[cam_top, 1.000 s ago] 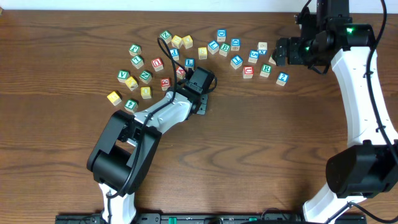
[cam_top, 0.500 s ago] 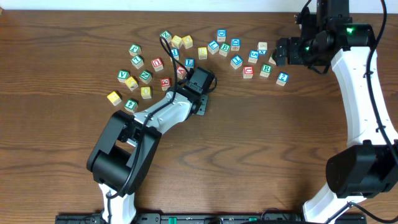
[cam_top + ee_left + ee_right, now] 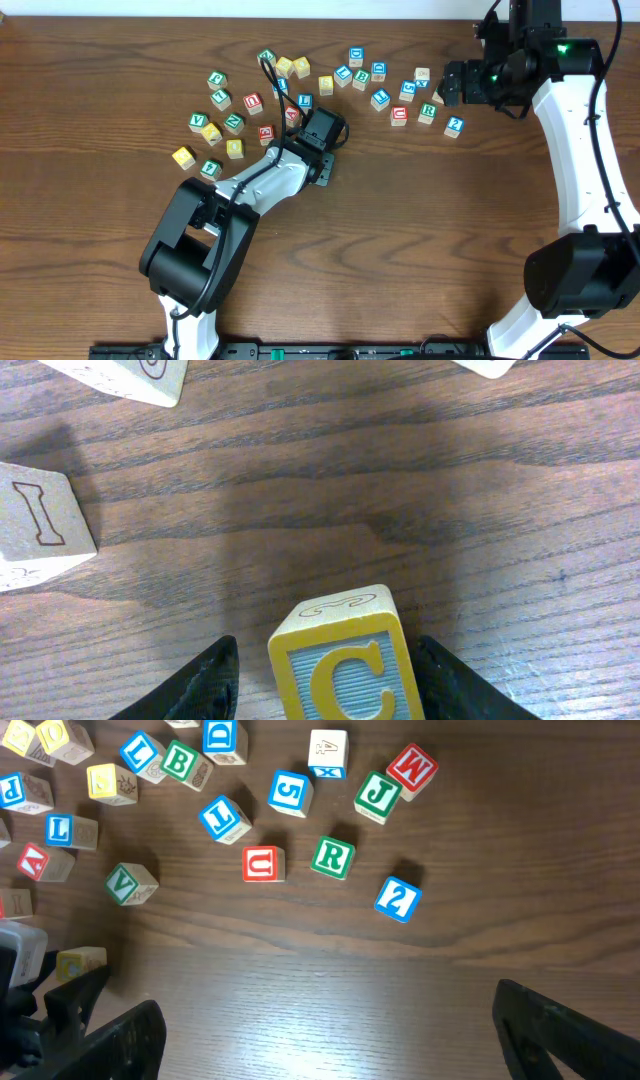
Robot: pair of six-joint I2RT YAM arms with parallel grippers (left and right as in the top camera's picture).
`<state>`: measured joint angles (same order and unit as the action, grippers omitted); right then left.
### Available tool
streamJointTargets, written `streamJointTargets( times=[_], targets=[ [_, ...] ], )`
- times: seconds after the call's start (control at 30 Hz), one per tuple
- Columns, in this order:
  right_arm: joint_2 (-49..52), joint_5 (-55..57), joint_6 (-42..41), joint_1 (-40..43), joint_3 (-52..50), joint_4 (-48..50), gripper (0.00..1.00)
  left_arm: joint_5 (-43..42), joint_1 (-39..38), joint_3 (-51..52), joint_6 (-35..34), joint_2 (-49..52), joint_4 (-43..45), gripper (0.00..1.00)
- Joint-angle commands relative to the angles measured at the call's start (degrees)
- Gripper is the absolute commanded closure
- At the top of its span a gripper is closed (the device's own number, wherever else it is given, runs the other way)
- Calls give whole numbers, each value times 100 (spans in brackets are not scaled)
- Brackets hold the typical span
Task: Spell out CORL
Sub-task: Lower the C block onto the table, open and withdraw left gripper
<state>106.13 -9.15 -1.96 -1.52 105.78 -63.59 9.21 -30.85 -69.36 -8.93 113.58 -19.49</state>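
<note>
One C cube (image 3: pixel 345 675), btwn left gripper (image 3: pixel 327 660) jaws

This looks like a robotics laboratory bench, not a home. A left arm (image 3: pixel 260 185) and a right arm (image 3: pixel 575 150), both white and black, stand at a black rail (image 3: pixel 300 351) along the near edge of a wood-grain surface (image 3: pixel 430 230). A green status light (image 3: pixel 563 47) glows on the right arm, and wooden letter cubes (image 3: pixel 326 85) lie scattered on the surface.
</note>
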Motion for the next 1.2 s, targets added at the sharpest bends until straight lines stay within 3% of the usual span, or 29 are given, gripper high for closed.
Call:
streamJointTargets(
  times=[0.0,0.8,0.93,1.17],
  targets=[
    [-4,22,-33,35,-24,-9,1,90,28,-9,138,79,-144,45],
    [-4,-212,-37,33,-24,9,1,-17,72,-166,-267,-2879,-284,45],
    [-4,-245,-151,31,-24,28,1,-26,382,-199,-599,-3110,-695,45],
    [-4,-627,-275,22,-24,31,1,-791,1329,-667,-619,-3134,-1585,45]
  ],
)
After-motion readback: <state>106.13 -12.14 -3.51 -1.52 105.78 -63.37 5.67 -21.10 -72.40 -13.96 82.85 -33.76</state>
